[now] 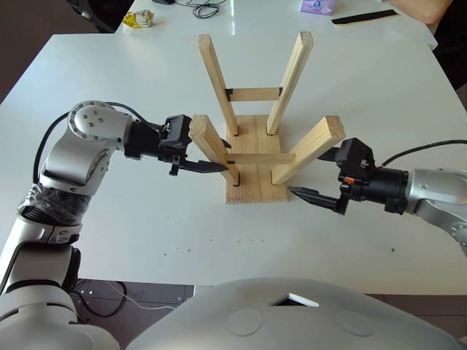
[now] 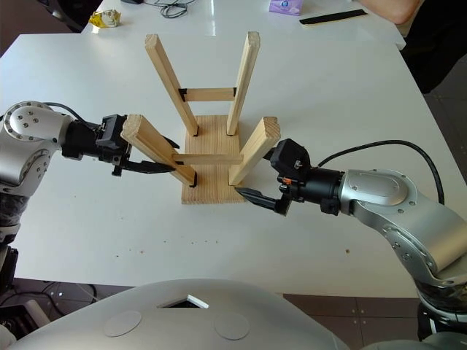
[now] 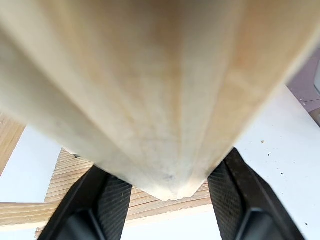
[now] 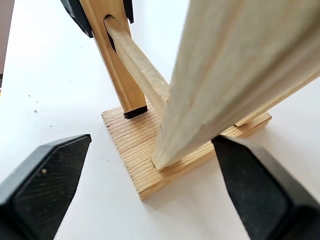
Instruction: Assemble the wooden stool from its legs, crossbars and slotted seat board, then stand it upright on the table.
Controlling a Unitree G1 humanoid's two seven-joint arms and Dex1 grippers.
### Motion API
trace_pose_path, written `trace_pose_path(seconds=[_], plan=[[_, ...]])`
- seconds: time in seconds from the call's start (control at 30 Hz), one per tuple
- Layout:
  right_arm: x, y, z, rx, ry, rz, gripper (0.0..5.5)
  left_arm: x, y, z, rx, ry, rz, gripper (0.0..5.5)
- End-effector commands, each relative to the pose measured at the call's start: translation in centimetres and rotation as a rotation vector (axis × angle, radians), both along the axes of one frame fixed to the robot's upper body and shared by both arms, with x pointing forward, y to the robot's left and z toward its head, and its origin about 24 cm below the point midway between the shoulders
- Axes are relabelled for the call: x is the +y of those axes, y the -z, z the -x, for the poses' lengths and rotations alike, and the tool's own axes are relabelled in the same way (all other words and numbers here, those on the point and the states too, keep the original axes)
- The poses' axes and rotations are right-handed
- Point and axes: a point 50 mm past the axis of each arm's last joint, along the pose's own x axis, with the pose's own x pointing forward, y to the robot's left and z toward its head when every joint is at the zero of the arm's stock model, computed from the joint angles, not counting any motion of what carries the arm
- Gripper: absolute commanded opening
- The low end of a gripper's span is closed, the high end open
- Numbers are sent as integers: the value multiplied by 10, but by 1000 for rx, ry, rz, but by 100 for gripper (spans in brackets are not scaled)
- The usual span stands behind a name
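Note:
The wooden stool stands upside down at mid-table, its slotted seat board [image 1: 252,191] flat on the white surface. Two far legs [image 1: 219,80] [image 1: 292,73] rise steeply, joined by a crossbar [image 1: 254,93]. The near-left leg [image 1: 211,146] and near-right leg [image 1: 310,149] splay outward, linked by a second crossbar [image 1: 259,157]. My left gripper [image 1: 211,166] is shut on the near-left leg [image 3: 150,90], fingers [image 3: 112,200] pressed against its sides. Well above the table, my right gripper [image 1: 303,195] is open; its fingers [image 4: 45,185] stand wide of the near-right leg [image 4: 240,75] without touching.
At the table's far edge lie a yellow packet [image 1: 139,20], cables [image 1: 208,9], a purple box [image 1: 317,6] and a black strip [image 1: 365,17]. Bare white tabletop [image 1: 146,226] surrounds the stool on all sides.

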Motion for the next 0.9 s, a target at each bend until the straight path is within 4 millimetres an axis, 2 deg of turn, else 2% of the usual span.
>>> trace_pose_path(seconds=[0.03, 0.33, 0.37, 0.6, 0.67, 0.73, 0.77, 0.9], plan=[[41, -16, 15, -1, -312, -162, 443, -29, 50, 1, -10, 88, -270, 210], [38, -18, 11, -3, -320, -153, 443, -23, 68, -1, 11, -28, -257, 210], [38, -18, 10, -4, -316, -154, 443, -22, 71, 0, 28, -31, -271, 245], [36, -15, 9, -2, -283, -165, 443, -14, 106, 5, -4, -179, -301, 353], [33, -13, 11, 2, -267, -165, 443, -1, 111, 8, -5, -263, -275, 382], [26, -12, 13, 7, -236, -157, 443, 20, 107, 8, -13, -356, -242, 412], [23, -12, 15, 8, -218, -152, 443, 29, 103, 6, -16, -405, -231, 429], [1, -5, 22, 18, -101, -104, 443, 58, 79, 7, 39, -540, -144, 429]])
